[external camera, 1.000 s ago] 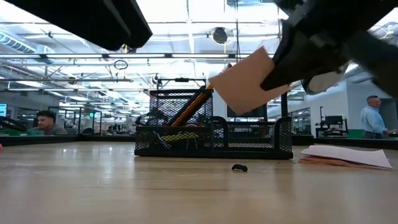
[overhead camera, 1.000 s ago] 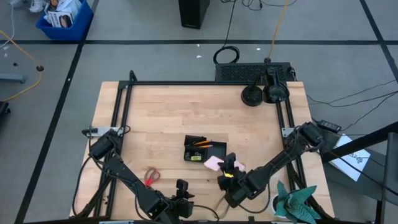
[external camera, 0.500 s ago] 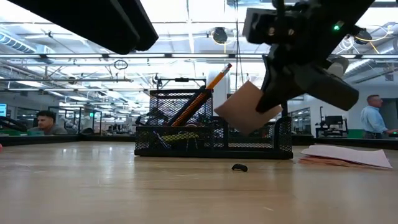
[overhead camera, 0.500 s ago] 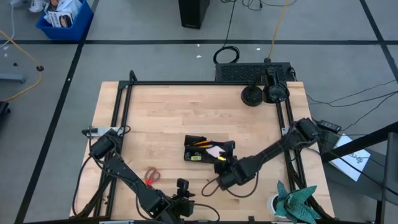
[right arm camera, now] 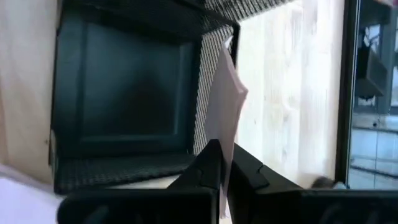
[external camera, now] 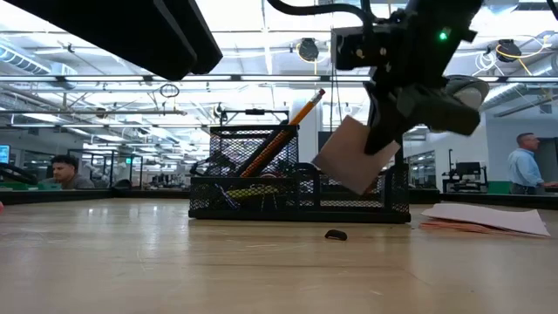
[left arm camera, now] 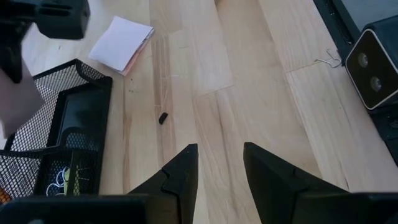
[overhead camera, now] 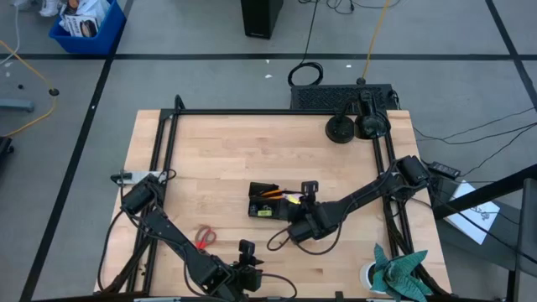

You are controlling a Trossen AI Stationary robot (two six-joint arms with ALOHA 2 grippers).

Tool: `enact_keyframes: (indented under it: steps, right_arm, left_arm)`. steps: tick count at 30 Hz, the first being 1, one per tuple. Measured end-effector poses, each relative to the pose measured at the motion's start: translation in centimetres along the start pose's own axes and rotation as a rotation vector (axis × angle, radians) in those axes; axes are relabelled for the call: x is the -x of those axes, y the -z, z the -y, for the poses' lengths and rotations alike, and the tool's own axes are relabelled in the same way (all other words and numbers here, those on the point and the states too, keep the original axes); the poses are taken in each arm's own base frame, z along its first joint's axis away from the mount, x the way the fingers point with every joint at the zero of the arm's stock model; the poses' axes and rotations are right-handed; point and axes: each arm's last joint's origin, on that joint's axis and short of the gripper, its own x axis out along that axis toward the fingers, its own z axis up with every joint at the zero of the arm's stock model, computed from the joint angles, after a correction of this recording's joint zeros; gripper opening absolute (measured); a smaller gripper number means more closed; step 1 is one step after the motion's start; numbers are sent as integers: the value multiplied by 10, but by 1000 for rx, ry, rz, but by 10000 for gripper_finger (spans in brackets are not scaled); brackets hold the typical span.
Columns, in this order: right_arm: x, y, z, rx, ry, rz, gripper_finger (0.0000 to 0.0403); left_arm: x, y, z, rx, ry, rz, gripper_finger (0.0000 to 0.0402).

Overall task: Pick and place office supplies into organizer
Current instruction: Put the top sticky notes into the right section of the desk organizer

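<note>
The right arm stretches from the wooden counter's (overhead camera: 226, 159) right edge toward the middle, its pincer (right arm camera: 219, 163) clenched on a pink sticky-note sheet (external camera: 356, 155) — held edge-down and tilted above the empty right compartment of the black mesh organizer (external camera: 261, 187). An orange pencil (external camera: 283, 131) leans diagonally from it. The left pincer (left arm camera: 217, 163) rests released at the counter's near edge — red-handled scissors (overhead camera: 204, 237) lie close by.
</note>
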Motion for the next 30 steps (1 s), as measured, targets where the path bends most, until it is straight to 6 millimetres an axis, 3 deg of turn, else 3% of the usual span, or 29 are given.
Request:
enact_keyframes:
  steps: [6, 19, 30]
  right_arm:
    - [3, -4, 1, -54, -54, -12, 0]
    - [-26, -11, -11, 5, -89, -141, 0]
    - [-35, -40, -13, -33, -73, -235, 0]
  left_arm:
    - [0, 0, 0, -1, 0, 1, 136]
    - [0, 0, 0, -1, 0, 0, 136]
    - [0, 0, 0, 8, 1, -2, 136]
